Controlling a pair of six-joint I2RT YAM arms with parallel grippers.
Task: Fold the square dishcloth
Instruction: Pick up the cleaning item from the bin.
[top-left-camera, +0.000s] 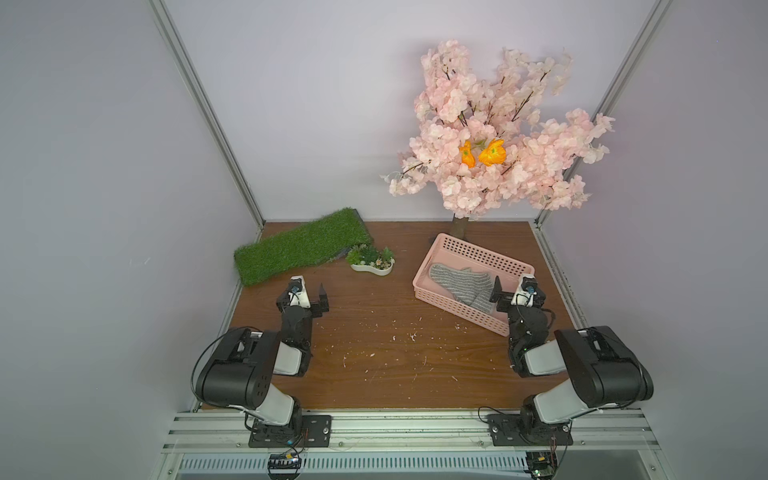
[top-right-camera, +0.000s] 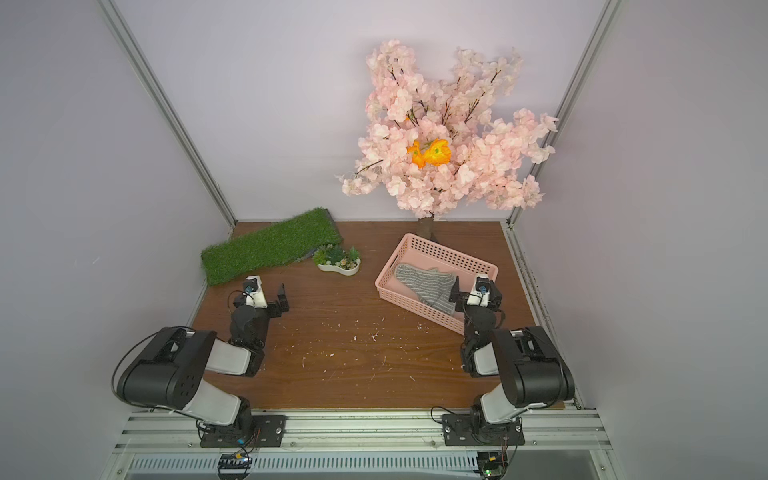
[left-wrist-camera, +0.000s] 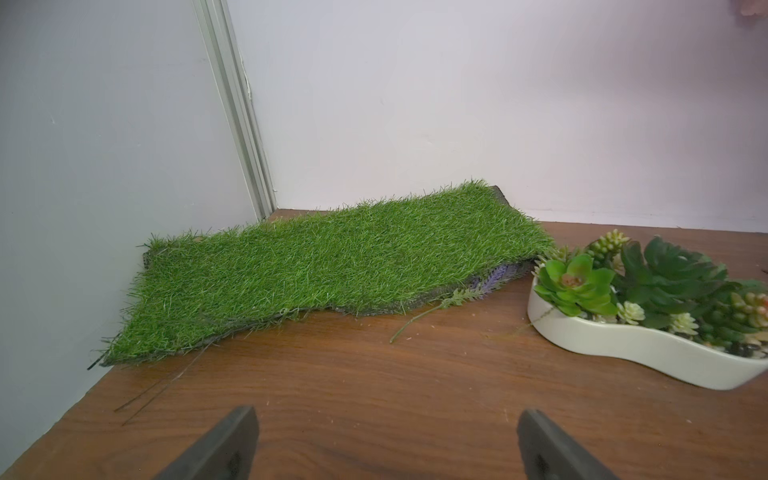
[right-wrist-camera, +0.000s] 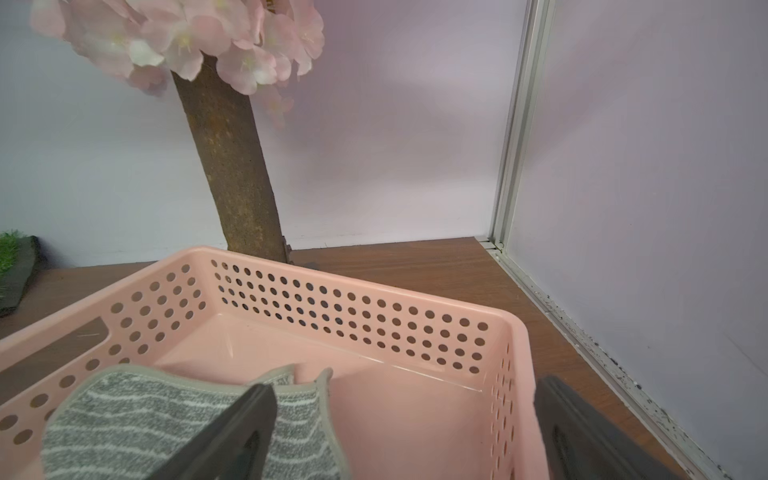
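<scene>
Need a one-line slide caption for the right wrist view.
Right wrist view: open right gripper over the crumpled grey striped dishcloth in the pink basket, tree trunk behind.

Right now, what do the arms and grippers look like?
Both are alike. The left arm and right arm have glossy black joint housings, white link covers and thin black cables looping off them. Each wrist carries a white camera pod. The left gripper and right gripper have flat dark-grey fingers. No markings are legible.
</scene>
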